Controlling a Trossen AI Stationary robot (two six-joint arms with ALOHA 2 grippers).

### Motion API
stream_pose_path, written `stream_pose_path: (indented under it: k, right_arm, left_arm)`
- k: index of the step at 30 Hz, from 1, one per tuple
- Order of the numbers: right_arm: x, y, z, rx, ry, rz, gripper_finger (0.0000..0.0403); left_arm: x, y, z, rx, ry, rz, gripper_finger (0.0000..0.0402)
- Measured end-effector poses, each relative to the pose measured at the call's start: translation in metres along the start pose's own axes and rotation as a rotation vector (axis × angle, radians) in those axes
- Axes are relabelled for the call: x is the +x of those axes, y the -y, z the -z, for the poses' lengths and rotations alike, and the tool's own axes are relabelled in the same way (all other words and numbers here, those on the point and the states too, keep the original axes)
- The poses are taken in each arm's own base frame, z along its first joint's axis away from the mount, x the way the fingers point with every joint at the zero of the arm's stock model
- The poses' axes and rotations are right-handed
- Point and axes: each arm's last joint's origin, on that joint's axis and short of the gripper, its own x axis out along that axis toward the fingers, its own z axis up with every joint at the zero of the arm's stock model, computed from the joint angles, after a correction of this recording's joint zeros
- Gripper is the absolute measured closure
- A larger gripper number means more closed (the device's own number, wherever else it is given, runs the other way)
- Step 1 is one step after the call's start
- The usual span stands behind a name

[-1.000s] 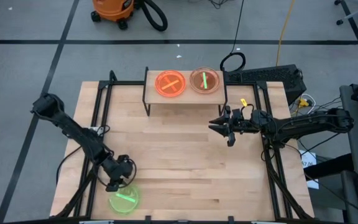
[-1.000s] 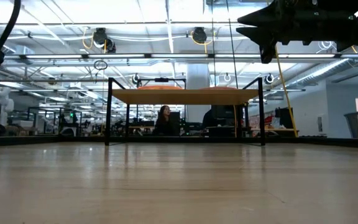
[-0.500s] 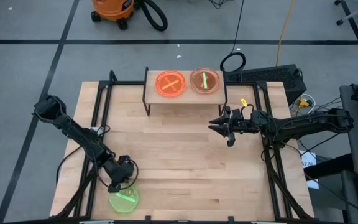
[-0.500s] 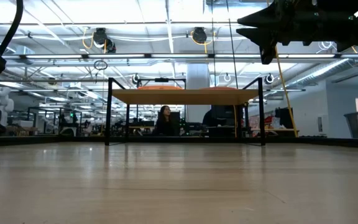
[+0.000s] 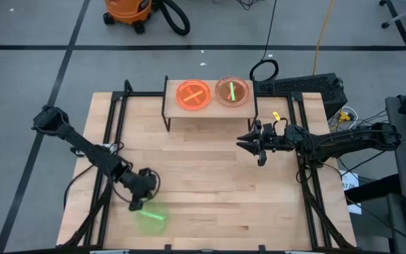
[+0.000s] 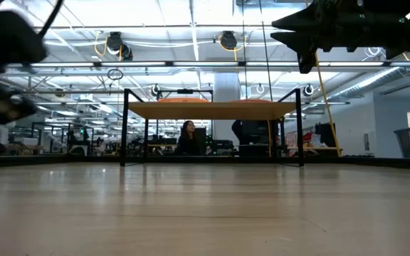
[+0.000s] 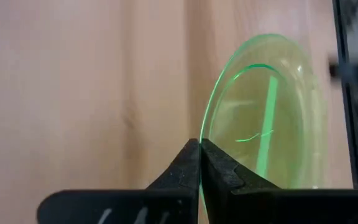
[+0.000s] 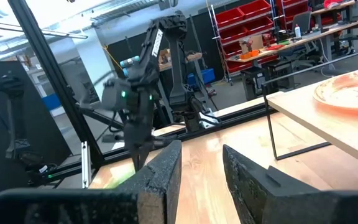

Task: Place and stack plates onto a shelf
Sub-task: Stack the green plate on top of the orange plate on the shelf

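While blurred from above, left gripper [image 7: 200, 163] pinches the green plate's [image 7: 272, 118] rim.

an orange shop vacuum [image 5: 127, 10] sits on the grey floor beyond the wooden table [image 5: 210, 183].

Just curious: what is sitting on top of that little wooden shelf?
Two plates sit side by side on the shelf: an orange plate and a pinkish plate with a green streak. Whether more lie stacked beneath cannot be seen.
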Motion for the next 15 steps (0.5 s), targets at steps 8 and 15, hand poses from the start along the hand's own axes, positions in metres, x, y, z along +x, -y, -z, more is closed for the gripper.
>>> stream_pose_path:
  k: [8,15]
  right_arm:
    - [0.000,0.000,0.000,-0.002,0.000,0.002,0.0302]
    - [0.000,0.000,0.000,-0.003,0.000,0.001,0.0302]
  left_arm:
    - [-0.061,-0.003,-0.060,0.037,0.239,-0.160,0.0398]
    - [-0.120,-0.023,-0.116,0.049,0.458,-0.311,0.0398]
